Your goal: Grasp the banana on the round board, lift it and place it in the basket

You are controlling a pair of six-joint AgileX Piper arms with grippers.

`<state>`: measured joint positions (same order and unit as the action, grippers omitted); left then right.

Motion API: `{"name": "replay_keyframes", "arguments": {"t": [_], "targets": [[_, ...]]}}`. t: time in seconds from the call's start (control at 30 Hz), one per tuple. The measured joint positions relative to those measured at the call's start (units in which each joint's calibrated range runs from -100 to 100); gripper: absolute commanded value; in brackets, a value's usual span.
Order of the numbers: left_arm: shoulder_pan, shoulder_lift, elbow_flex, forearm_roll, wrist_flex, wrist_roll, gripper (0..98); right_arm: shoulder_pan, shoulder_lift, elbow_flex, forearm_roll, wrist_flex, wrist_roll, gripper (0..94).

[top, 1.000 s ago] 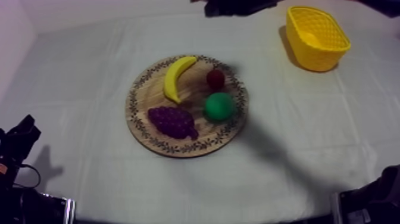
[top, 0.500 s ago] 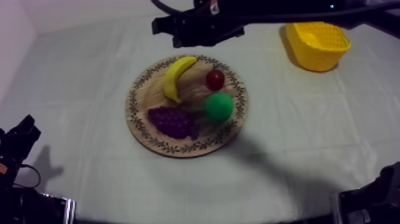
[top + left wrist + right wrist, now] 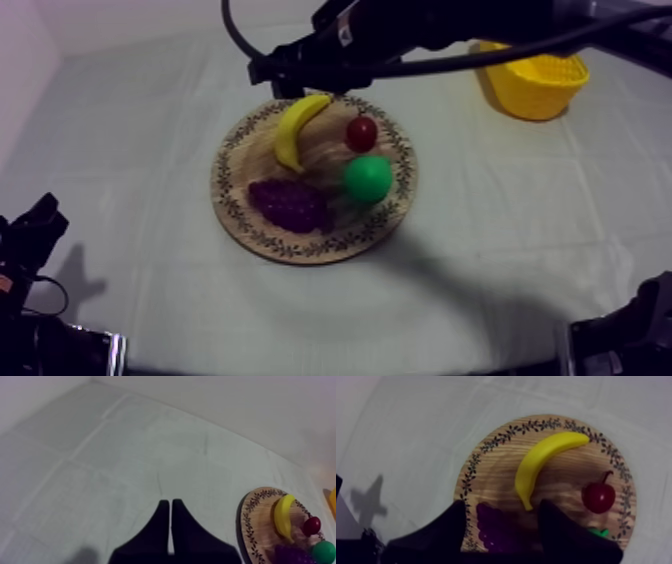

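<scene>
The yellow banana [image 3: 297, 128] [image 3: 543, 462] lies curved on the far left part of the round wooden board [image 3: 300, 251] [image 3: 486, 451]. My right gripper [image 3: 285, 80] [image 3: 506, 526] hangs above the board's far rim, close to the banana's upper tip. It is open, with the banana's lower end and the grapes [image 3: 496, 526] showing between its fingers [image 3: 458, 523] and nothing held. My left gripper [image 3: 171, 526] [image 3: 35, 235] rests shut over bare cloth at the near left. The yellow basket [image 3: 535, 70] stands at the far right.
On the board with the banana sit purple grapes [image 3: 290, 205], a round green fruit [image 3: 367, 178] and a small red fruit [image 3: 361, 132] [image 3: 599, 497]. My right arm stretches from the upper right across the basket's far side. Open cloth surrounds the board.
My right arm has swung in from the upper right to the board's far rim, and its fingers have spread apart. The fruit and my left arm have stayed put.
</scene>
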<state>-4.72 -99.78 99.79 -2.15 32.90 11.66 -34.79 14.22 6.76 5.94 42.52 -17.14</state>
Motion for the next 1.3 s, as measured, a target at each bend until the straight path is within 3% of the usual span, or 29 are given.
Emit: {"name": "replay_keyframes", "arguments": {"t": [0.2, 0.5, 1.07, 1.3], "targets": [[0.0, 0.0, 0.0, 0.0, 0.0, 0.0, 0.1, 0.98, 2.39, -1.78, -0.87, 0.5, -3.62, 46.8], [0.0, 0.0, 0.0, 0.0, 0.0, 0.0, 0.1, 2.21, 9.6, -6.25, -2.74, 1.36, -0.13, 48.9], [0.0, 0.0, 0.0, 0.0, 0.0, 0.0, 0.1, 3.21, 25.39, -15.94, -2.08, 2.88, -1.3, 46.7], [0.0, 0.0, 0.0, 0.0, 0.0, 0.0, 0.1, 2.22, 28.01, -20.63, -3.76, 4.58, -1.64, 46.5]]}}
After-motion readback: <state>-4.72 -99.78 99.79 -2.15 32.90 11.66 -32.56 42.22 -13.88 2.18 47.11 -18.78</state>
